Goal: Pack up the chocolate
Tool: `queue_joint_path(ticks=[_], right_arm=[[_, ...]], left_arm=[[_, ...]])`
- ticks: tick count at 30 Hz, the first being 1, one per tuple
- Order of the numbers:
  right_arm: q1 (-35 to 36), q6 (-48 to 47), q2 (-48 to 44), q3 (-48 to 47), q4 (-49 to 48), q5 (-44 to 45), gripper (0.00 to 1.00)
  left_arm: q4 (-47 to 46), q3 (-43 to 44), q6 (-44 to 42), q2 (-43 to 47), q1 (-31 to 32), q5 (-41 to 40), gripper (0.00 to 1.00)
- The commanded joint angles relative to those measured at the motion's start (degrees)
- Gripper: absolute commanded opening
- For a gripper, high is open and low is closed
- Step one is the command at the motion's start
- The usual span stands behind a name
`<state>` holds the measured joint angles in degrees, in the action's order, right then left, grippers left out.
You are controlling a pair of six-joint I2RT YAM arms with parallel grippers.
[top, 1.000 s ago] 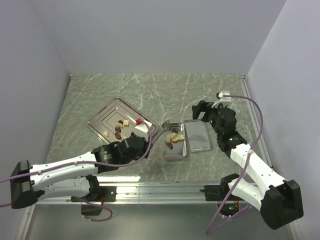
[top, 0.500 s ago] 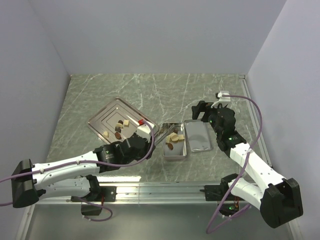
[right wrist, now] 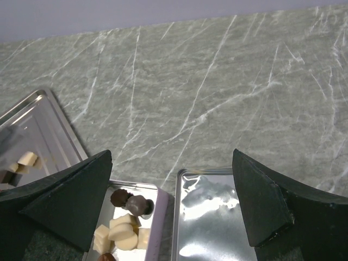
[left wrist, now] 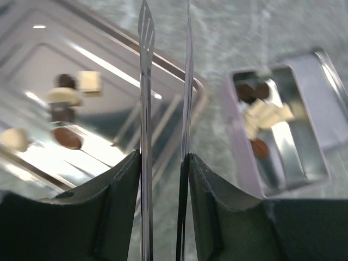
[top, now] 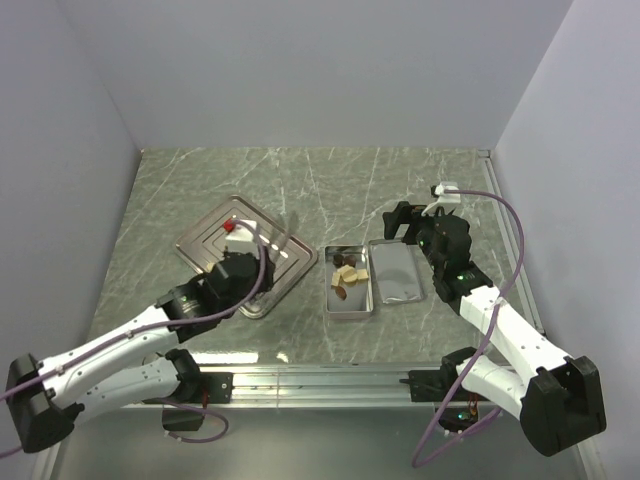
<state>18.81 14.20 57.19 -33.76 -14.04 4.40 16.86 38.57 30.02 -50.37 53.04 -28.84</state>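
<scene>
Several chocolate pieces point(top: 347, 276), dark and cream, lie in the far end of the open silver tin point(top: 352, 303); they show too in the left wrist view point(left wrist: 260, 117) and the right wrist view point(right wrist: 123, 230). More chocolate point(left wrist: 65, 103) lies on the ridged steel tray point(top: 200, 240), mostly under my left arm in the top view. My left gripper point(top: 238, 255) point(left wrist: 163, 163) hangs over the tray's right part, holding metal tongs point(left wrist: 145, 109) whose blades stand apart with nothing between them. My right gripper point(top: 405, 225) point(right wrist: 171, 163) is open above the far end of the lid point(top: 396, 272).
The lid point(right wrist: 217, 228) lies inside-up right beside the tin, touching its right side. The tray's corner point(right wrist: 38, 117) comes close to the tin's left side. Walls enclose the marbled table at the back, left and right.
My left arm has swung farther left over the tray, and the tongs' blades have spread. The right arm has not moved.
</scene>
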Motion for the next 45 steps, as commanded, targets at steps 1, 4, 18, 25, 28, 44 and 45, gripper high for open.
queue_joint_path(ticks=[1,4,18,25,28,44,45], right_arm=[[-0.09,-0.57,0.03,-2.89,-1.16,-0.45,0.97],[-0.09,-0.57,0.03,-2.89,-1.16,-0.54,0.97],[-0.09,-0.57,0.03,-2.89,-1.07,-0.62,0.97],[-0.09,-0.57,-0.06,-2.8,-0.99,-0.71,0.97],[-0.09,-0.57,-0.06,-2.89,-0.99,-0.71,0.97],[-0.09,-0.57,0.12,-2.98,-0.81,-0.89,0.97],[-0.09,-0.57,0.12,-2.98,-0.81,-0.8,0.97]], left_arm=[[5.01,-0.68,5.21,3.52,-3.98,-8.22,0.45],[6.43,-1.12,6.1,3.17,-7.58,-8.61,0.45],[5.03,-1.92,4.96,-1.3,-13.31,-6.41,0.48],[2.66,-1.92,3.29,-4.56,-14.01,-4.38,0.48],[2.56,-1.83,3.03,-5.44,-14.1,-4.29,0.48],[1.59,-1.13,1.97,-10.01,-14.8,-2.27,0.48],[1.86,-0.95,2.15,-10.19,-14.8,-2.62,0.48]])
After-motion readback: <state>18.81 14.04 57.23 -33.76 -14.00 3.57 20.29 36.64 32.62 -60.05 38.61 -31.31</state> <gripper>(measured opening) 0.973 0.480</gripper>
